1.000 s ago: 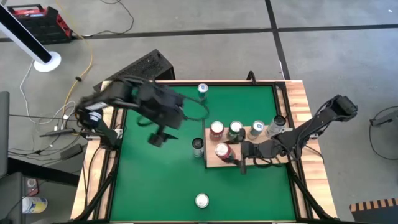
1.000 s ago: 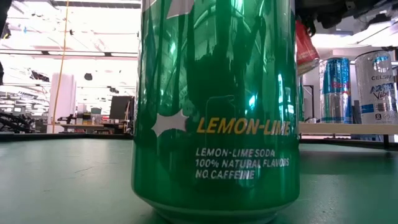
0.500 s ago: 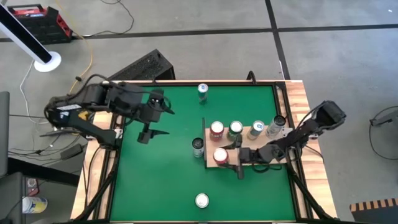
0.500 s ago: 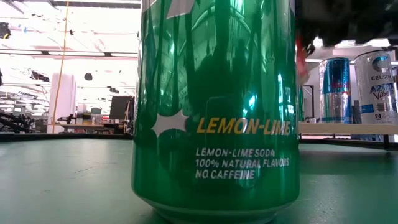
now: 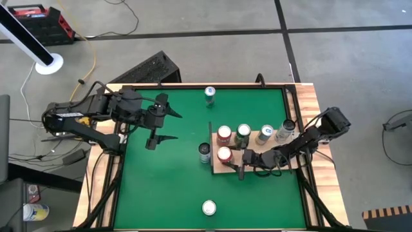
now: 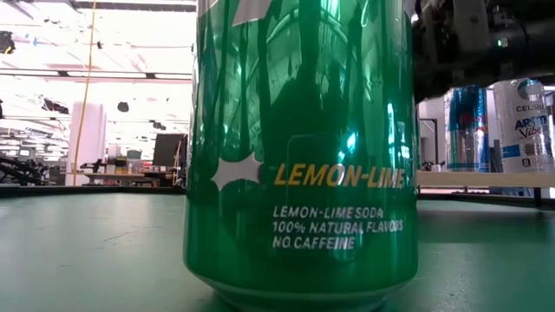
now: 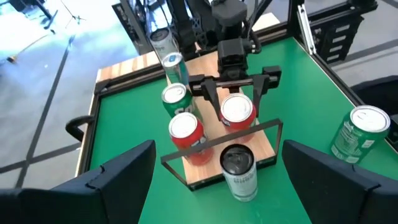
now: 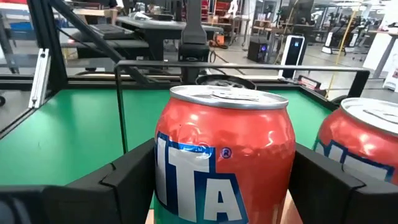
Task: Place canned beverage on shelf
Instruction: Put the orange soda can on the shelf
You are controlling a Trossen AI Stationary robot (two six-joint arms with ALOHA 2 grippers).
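Note:
The shelf (image 5: 261,162) is a small light wood board with a thin dark upright frame (image 7: 217,144), right of the table's middle. On its far side stand a red can (image 5: 224,133), a green can (image 5: 243,132) and two more cans. My right gripper (image 5: 230,160) reaches along the shelf's near side and is shut on another red can (image 5: 224,154). My left gripper (image 5: 166,124) hangs open and empty above the table's left part. A dark can (image 5: 205,151) stands on the green tabletop against the shelf's left end. My right gripper pinches the red can's two opposite sides (image 8: 163,180) between its two fingers, about halfway up the can. The fingers (image 7: 208,93) lie level and come from the table's right side. The can stands upright at the shelf's left end; whether its base rests on the board I cannot tell.
A silver-blue can (image 5: 210,93) stands near the table's far edge. A green lemon-lime can (image 5: 208,207) stands near the front edge and fills most of the low view (image 6: 299,147). Open green tabletop (image 5: 161,187) lies between my left gripper and the shelf.
My right gripper has come down toward the shelf and a little toward the table's left with the red can, which was raised and tilted and now stands upright. My left gripper has drawn back toward the table's left edge and tipped up nearer level, staying open.

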